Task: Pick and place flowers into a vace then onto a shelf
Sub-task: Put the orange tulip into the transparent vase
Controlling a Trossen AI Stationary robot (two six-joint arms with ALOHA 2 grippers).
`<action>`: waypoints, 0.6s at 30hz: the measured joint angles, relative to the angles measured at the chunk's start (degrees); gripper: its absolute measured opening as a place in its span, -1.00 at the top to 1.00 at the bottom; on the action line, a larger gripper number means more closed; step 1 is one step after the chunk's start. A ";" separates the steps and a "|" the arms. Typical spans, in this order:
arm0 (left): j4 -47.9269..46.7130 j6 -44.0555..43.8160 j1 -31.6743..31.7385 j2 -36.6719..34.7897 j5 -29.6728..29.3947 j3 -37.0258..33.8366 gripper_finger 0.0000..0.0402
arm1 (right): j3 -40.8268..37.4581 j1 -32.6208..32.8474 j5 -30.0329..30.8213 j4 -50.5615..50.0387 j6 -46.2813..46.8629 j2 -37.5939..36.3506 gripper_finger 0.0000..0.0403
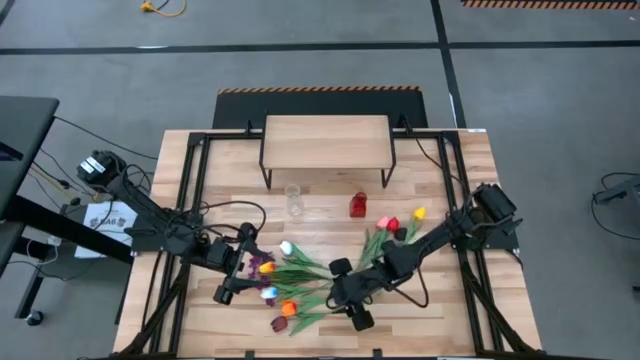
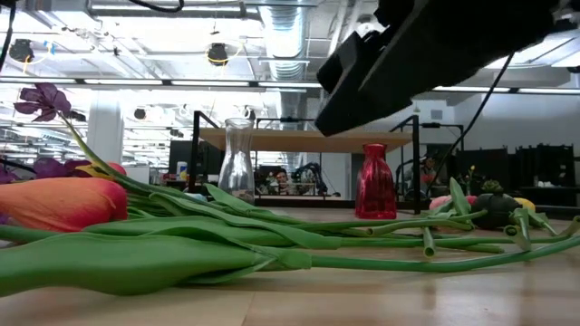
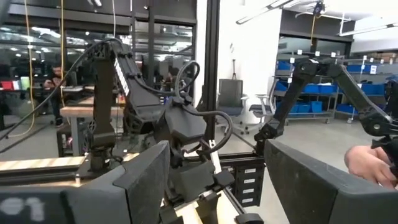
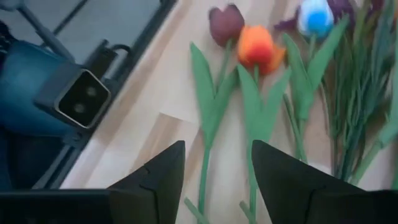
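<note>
Across the whole scene stretches the worktop [image 1: 440, 180] of pale wooden planks, framed by black metal rails. At its far edge stands the shelf [image 1: 325, 140], a small raised stand with a smooth light wooden rectangular top on thin black metal legs. Spread over the near middle of the worktop lie the flowers [image 1: 300, 275], long artificial tulips with matte green stems, broad pointed leaves and rounded heads in orange, dark red, white, yellow and pink, plus purple sprigs; they lie flat, none in a vase. A second small cluster of tulips [image 1: 400, 225] with red and yellow heads lies nearer the right arm. Between the shelf and the flowers stand two vases apart from each other: a clear glass vase [image 1: 294, 201] with a narrow neck, and a glossy red ribbed vase [image 1: 359, 205].

The right tool [image 4: 214, 180] hovers just above the stems of the orange and dark tulips, its two dark wedge-shaped fingers apart with a stem showing between them, not clamped on anything. The left tool [image 3: 214, 180] is held high above the left edge of the flower pile, its dark fingers spread wide and holding nothing.
</note>
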 joint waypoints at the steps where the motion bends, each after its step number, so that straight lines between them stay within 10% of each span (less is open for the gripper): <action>1: -0.05 0.02 -0.09 0.02 -0.02 0.00 -0.26 | -0.02 0.25 0.77 -0.15 0.52 0.04 0.13; 18: 1.12 2.99 -0.58 0.02 -0.26 0.00 -0.26 | 0.18 0.20 4.21 1.47 3.28 5.09 0.15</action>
